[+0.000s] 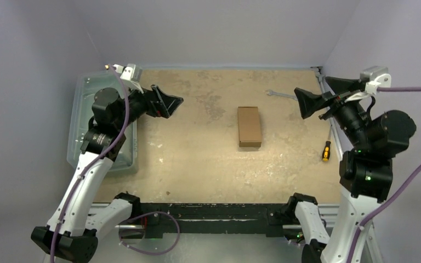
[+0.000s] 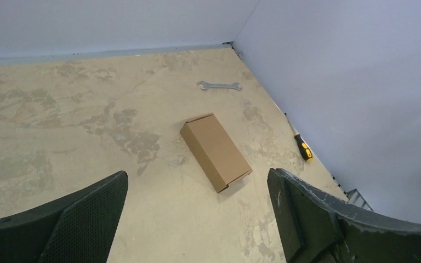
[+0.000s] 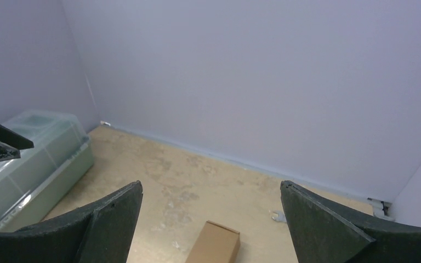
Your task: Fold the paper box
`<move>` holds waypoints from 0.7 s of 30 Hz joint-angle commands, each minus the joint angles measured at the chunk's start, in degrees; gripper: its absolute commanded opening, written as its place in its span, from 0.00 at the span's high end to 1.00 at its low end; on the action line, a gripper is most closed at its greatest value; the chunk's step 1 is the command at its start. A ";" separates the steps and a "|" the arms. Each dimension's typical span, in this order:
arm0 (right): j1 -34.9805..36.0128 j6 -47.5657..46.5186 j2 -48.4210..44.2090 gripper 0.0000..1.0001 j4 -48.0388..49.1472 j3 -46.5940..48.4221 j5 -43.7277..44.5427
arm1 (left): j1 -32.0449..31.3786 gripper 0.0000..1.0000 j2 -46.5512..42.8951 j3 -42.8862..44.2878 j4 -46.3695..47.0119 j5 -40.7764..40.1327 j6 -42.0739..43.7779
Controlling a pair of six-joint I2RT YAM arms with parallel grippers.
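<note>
Gaping wide and empty, left claw [image 1: 171, 104] and right claw [image 1: 301, 104] flank the seemingly closed paper box [image 1: 249, 126]

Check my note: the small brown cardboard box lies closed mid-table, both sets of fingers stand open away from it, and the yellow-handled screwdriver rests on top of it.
One slip: the yellow-handled screwdriver lies on the table near its right edge, apart from the brown cardboard box, as the top external view shows. The rest holds.

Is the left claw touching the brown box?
Apart. The top view shows the open left gripper off to the side, with bare table between it and the paper box.
</note>
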 commanded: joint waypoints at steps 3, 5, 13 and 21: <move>-0.15 3.49 -3.06 0.01 -2.63 -0.05 2.05 | 0.04 0.01 -4.03 1.13 -2.60 0.21 0.19; -0.12 3.67 -3.84 0.01 -2.53 -0.34 2.47 | 0.04 0.01 -4.80 1.18 -2.54 0.99 -1.22; -0.12 2.55 -4.94 0.01 -2.89 -1.30 3.21 | 0.04 0.01 -6.34 2.85 -3.40 1.95 -4.05; -0.10 1.09 -5.27 0.01 -5.17 -0.09 5.22 | 0.04 0.01 -3.99 6.14 -6.06 1.54 -2.05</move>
